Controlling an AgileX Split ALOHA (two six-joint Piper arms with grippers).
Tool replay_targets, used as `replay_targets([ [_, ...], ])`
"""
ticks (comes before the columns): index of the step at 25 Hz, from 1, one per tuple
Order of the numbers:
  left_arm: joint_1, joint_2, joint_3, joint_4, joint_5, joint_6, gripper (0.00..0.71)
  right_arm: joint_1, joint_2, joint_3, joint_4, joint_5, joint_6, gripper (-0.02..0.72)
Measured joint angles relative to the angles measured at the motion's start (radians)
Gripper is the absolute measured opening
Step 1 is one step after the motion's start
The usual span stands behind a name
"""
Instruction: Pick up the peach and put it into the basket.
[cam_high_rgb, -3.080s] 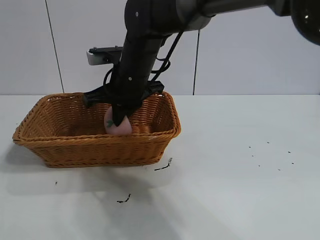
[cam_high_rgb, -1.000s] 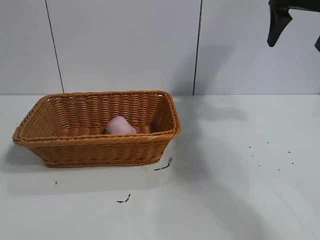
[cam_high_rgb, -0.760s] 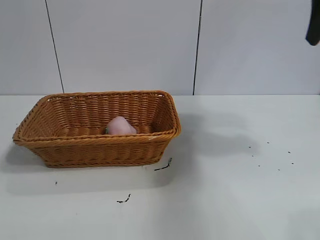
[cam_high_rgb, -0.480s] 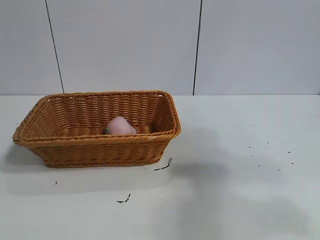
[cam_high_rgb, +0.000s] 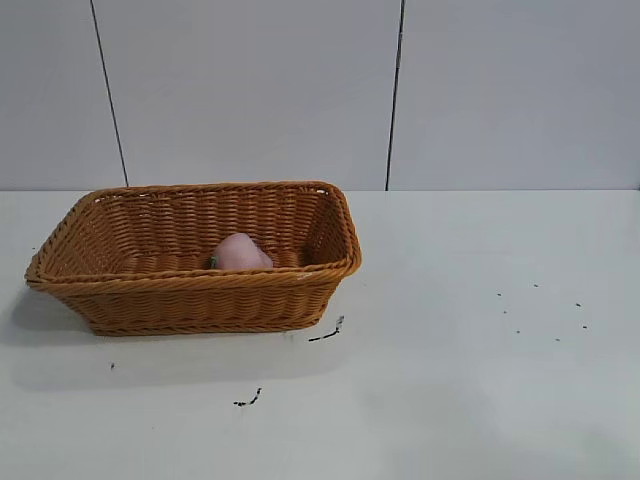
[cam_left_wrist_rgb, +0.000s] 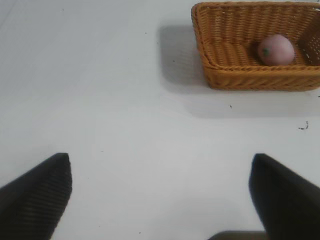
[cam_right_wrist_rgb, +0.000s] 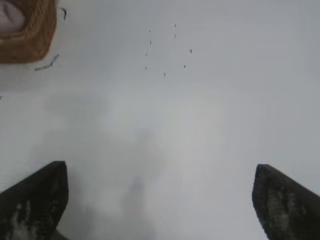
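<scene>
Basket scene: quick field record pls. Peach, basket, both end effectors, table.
peach: inside the basket, on its floor, green stem visible in the left wrist view
basket: upright on the table, at the left in the exterior view
left end effector: open, empty, over bare table, apart from the basket
right end effector: open, empty, over bare table
table: white, small dark specks
task state: peach placed

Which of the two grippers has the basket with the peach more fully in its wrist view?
The left gripper: its view shows most of the basket with the whole peach. The right gripper catches only a basket corner, over bare table.
</scene>
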Motion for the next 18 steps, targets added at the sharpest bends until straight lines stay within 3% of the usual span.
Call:
replay_targets([
  [5,0.0,0.0,0.0,0.0,0.0,0.0,0.693,0.0,-0.128,0.0,0.0,-0.005,0.0,0.696],
  [18,0.0,0.0,0.0,0.0,0.0,0.0,0.693,0.0,-0.13,0.001,0.0,-0.008,0.0,0.696],
])
